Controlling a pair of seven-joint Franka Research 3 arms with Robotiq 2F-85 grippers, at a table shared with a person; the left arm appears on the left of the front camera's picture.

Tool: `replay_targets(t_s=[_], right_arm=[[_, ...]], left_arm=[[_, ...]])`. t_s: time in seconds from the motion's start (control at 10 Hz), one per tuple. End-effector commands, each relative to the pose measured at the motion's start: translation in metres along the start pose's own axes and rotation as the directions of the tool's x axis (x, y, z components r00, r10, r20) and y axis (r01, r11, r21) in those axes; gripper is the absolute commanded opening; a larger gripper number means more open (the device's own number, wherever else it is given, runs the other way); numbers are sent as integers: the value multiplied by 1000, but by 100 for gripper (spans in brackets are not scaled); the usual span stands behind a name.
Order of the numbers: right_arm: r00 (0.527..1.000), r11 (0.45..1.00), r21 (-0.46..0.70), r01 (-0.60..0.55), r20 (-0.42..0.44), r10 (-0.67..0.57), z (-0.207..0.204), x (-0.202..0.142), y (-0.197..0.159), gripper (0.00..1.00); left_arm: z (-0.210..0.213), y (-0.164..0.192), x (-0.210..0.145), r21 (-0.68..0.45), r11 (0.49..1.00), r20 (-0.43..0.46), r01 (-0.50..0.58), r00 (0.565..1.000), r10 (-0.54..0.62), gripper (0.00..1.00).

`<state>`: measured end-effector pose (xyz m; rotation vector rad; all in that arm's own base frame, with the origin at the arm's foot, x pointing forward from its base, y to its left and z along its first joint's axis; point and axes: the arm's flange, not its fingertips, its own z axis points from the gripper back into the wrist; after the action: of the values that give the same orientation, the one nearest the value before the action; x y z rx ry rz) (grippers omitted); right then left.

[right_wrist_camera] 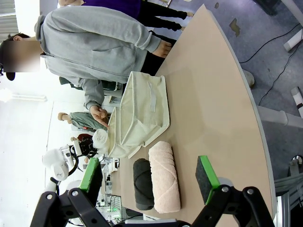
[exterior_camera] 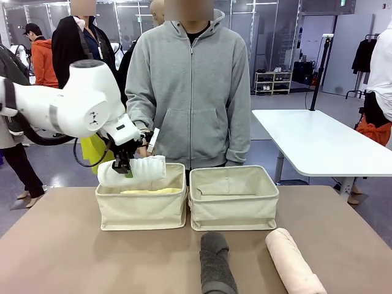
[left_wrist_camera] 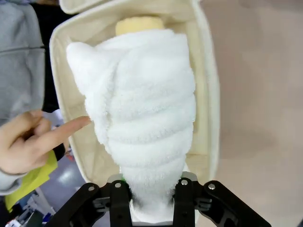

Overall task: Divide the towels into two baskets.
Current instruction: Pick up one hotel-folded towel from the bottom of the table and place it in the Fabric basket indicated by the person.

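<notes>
My left gripper (exterior_camera: 124, 166) is shut on one end of the white towel (exterior_camera: 139, 171), holding it just above the left basket (exterior_camera: 142, 211). The pale yellow towel (exterior_camera: 150, 191) lies inside that basket. In the left wrist view the white towel (left_wrist_camera: 142, 109) hangs from my left gripper (left_wrist_camera: 151, 194) over the basket (left_wrist_camera: 209, 94), with the yellow towel (left_wrist_camera: 139, 24) beneath. The right basket (exterior_camera: 233, 202) stands beside it. The dark grey towel (exterior_camera: 215, 263) and pink towel (exterior_camera: 294, 260) lie at the table's front. My right gripper (right_wrist_camera: 149, 175) is open, holding nothing, high above the table.
A person in a grey hoodie (exterior_camera: 193, 79) stands behind the baskets, one finger (left_wrist_camera: 61, 135) pointing at the white towel. A white table (exterior_camera: 318, 138) stands at the back right. Bare tabletop (exterior_camera: 55, 245) stretches front left.
</notes>
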<state>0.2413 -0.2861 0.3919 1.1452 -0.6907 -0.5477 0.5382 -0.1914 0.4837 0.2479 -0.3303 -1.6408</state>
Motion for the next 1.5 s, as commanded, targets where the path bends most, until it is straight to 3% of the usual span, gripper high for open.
replay_targets(t_s=[0.0,0.3,0.6,0.7,1.1,1.2,1.4], right_arm=[[1000,1000,10,2,10,-2,1,-1,3,100],[1000,1000,10,2,10,-2,1,-1,3,100],[1000,1000,10,2,10,-2,1,-1,3,100],[1000,1000,10,2,10,-2,1,-1,3,100],[1000,1000,10,2,10,-2,1,-1,3,100],[1000,1000,10,2,10,-2,1,-1,3,100],[1000,1000,10,2,10,-2,1,-1,3,100]], left_arm=[[-17,29,2,-36,999,-40,-19,999,18,32],[-55,53,4,-70,997,-51,-31,998,28,32],[-65,60,4,-90,995,-56,-38,998,33,91],[-65,57,4,-92,995,-56,-38,998,33,100],[-45,30,1,-40,996,-20,-81,997,80,100],[-61,54,8,-81,996,-26,-44,999,42,100],[-61,54,8,-81,996,-26,-44,999,42,100]])
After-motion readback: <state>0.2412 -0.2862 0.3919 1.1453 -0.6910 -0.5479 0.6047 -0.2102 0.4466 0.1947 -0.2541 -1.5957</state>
